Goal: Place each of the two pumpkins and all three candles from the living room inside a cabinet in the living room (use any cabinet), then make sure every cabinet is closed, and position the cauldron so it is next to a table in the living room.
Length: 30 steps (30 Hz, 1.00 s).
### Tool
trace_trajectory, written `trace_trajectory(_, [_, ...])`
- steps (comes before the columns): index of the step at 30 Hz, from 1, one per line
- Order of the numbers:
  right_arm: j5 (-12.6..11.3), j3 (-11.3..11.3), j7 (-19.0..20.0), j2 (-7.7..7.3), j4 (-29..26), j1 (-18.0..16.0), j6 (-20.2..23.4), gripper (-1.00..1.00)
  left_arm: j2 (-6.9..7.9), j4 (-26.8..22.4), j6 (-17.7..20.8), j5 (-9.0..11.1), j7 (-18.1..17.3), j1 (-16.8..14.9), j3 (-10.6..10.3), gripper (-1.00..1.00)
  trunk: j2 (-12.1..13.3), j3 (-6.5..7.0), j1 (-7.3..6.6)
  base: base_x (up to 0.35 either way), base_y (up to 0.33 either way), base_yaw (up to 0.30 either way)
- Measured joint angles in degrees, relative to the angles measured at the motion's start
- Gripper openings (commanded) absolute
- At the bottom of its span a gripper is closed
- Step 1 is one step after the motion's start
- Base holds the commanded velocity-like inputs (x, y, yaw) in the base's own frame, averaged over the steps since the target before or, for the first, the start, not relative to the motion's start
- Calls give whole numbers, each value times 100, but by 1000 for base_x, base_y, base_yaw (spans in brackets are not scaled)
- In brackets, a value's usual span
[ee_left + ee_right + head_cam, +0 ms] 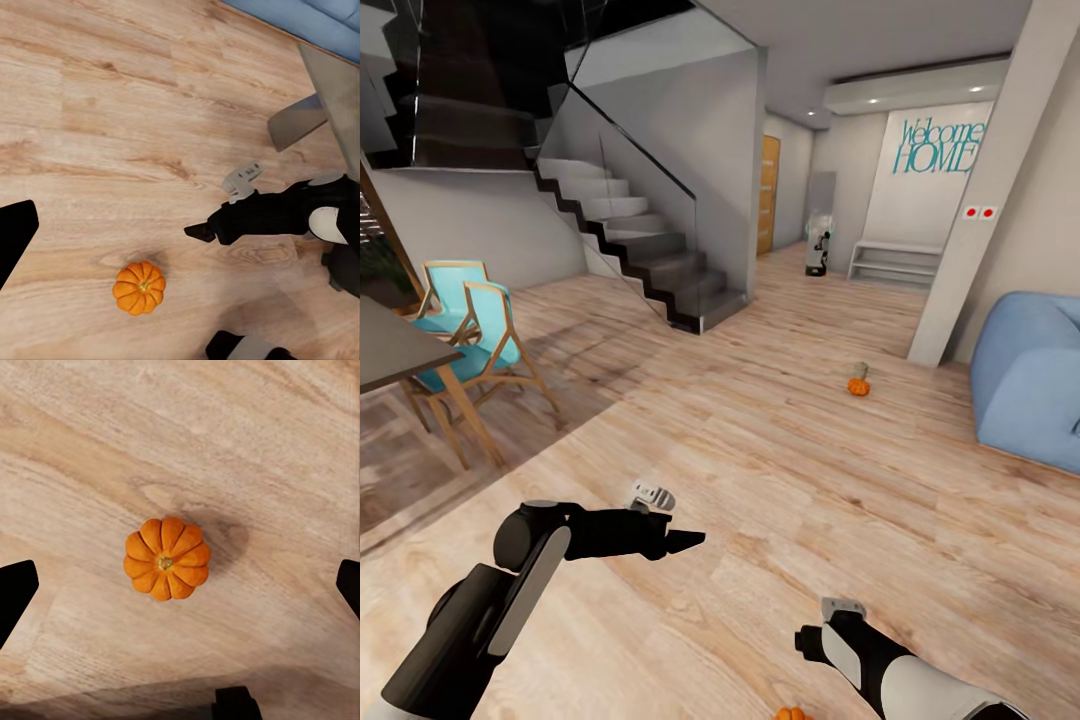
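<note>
One small orange pumpkin lies on the wood floor straight below my right gripper, which hovers above it, open, fingers wide on either side. That pumpkin sits at the head view's bottom edge, and the left wrist view catches it beside the right gripper. My left gripper hangs over bare floor to the left, open and empty. Farther off, a second pumpkin rests near a pillar with a grey-beige candle right behind it. The cabinet and cauldron are out of view.
A dark dining table with turquoise chairs stands at left. The staircase rises behind. At right are a blue sofa and a pale pillar. A white shelf bench lines the far wall.
</note>
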Motion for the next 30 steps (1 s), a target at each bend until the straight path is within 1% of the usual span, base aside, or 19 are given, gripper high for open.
trace_trajectory(16, [1,6,0,14,1,0,-13,100,0,-2,0,6,-40,0,1,100,-642,-287,352,0,0,0])
trace_trajectory(20, [-1,19,6,25,8,0,-135,100,-2,-3,0,10,-38,0,0,100,-802,-359,439,0,0,0])
trace_trajectory(30, [-3,37,10,48,30,3,-249,100,-10,4,0,4,-35,0,-8,100,-1203,-539,659,0,0,0])
